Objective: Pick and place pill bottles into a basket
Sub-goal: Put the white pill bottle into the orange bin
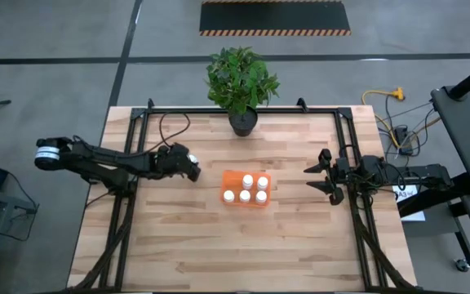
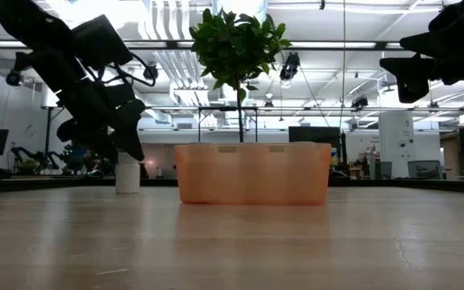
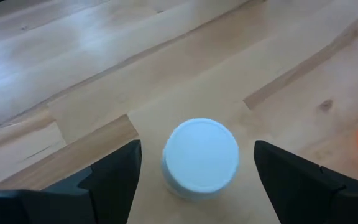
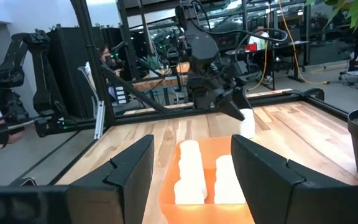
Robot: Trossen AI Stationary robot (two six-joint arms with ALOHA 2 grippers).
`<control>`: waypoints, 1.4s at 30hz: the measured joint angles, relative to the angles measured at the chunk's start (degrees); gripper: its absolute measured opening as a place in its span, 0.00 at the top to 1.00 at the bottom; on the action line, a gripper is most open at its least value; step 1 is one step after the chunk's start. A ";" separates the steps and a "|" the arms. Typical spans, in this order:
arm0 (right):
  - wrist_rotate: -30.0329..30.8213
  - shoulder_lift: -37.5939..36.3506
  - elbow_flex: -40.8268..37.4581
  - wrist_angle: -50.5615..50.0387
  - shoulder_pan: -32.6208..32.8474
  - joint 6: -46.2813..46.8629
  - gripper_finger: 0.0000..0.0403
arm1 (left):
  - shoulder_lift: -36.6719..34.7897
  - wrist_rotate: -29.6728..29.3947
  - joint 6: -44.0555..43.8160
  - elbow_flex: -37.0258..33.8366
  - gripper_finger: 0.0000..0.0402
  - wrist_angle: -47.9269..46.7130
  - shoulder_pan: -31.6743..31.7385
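The last pill bottle (image 3: 201,155) stands on the counter (image 1: 178,245) beside the orange basket (image 1: 228,177), between the left end effector's (image 1: 192,169) spread fingers. Closing off-centre could tip it. The right end effector (image 1: 320,180) waits apart, empty, fingers parted.

Pale wood-plank tabletop (image 1: 178,237) with soft sheen, translucent smooth orange plastic basket (image 2: 252,173), matt white plastic pill bottles (image 1: 251,189), smooth white bottle cap (image 3: 202,154), matt black gripper fingers (image 3: 114,180)
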 joint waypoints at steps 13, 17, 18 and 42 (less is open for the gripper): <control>0.00 0.00 0.00 0.01 -0.01 0.03 0.50 | -0.11 3.52 -0.02 0.00 0.55 0.12 1.59; 0.00 0.00 0.00 0.00 -0.02 0.08 0.50 | -0.17 5.21 1.38 0.04 0.65 1.63 1.72; 0.00 0.00 0.00 0.00 0.00 0.02 0.50 | -0.20 5.58 2.16 0.15 0.65 1.85 1.72; 0.02 -0.01 0.00 0.02 -0.01 0.02 0.50 | -1.25 24.41 22.28 10.40 0.65 6.55 1.79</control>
